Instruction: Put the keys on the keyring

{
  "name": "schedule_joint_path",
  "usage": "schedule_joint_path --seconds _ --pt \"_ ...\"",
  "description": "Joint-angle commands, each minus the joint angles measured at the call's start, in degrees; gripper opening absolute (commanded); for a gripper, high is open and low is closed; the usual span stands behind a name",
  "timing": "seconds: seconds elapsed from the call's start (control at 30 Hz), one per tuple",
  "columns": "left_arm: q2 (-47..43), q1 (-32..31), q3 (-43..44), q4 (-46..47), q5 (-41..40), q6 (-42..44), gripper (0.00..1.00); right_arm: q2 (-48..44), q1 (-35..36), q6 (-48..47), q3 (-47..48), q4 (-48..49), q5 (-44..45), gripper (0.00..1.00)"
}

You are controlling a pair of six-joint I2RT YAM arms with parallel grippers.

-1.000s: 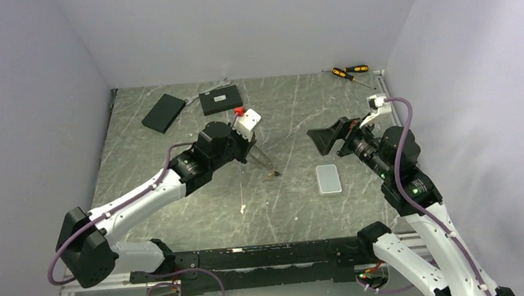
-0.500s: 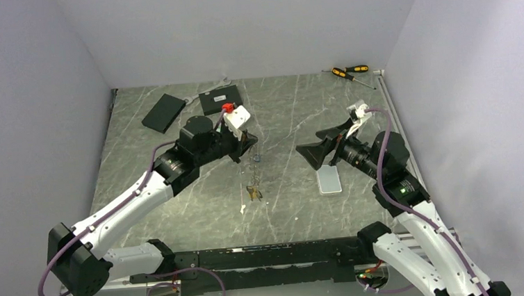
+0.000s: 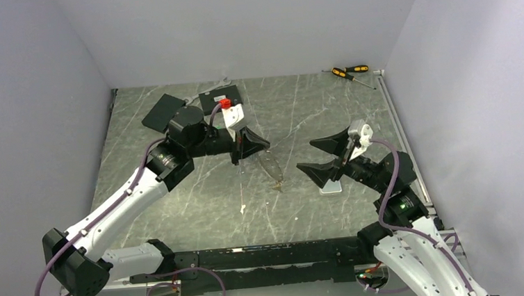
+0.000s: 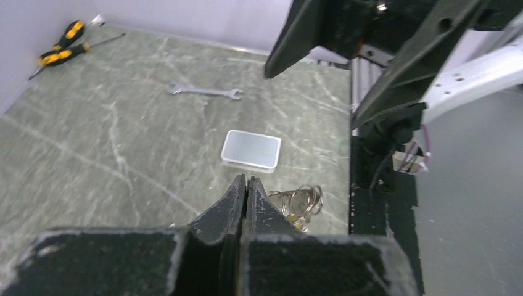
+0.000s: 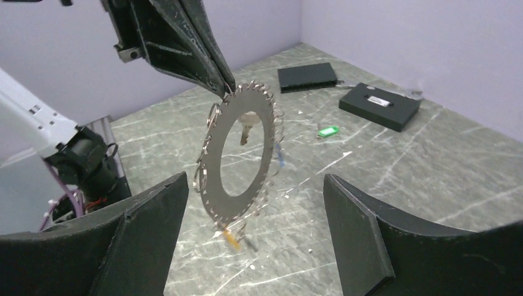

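1. Left gripper (image 4: 246, 180) is clenched on the upper rim of the keyring (image 5: 243, 100). The ring hangs tilted in the air above the table (image 3: 298, 110).
2. Keys (image 4: 300, 200) dangle in a bunch off the ring's rim.
3. A green tag (image 5: 329, 130) lies loose on the table near two black boxes (image 5: 306, 76).
4. Right gripper (image 3: 308, 155) is spread wide, facing the ring and apart from it.
5. Phone (image 4: 251, 148) lies flat on the table. Wrench (image 4: 203, 92) and screwdrivers (image 4: 61, 46) lie beyond it.
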Motion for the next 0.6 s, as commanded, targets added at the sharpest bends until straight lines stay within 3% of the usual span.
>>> schedule_joint_path --seconds 0.0,0.3,0.57 --pt "-0.57 0.18 2.91 4.44 11.46 -0.27 0.00 0.68 0.12 -2.59 -0.07 6.72 -7.51 0.82" --pt "-3.30 0.15 -7.01 21.15 18.05 1.79 0.00 3.74 0.20 -1.01 0.06 11.75 -13.95 0.81" --pt "-1.51 0.09 -6.19 21.09 20.95 2.02 0.00 6.17 0.20 -0.63 0.76 13.78 -14.51 0.81"
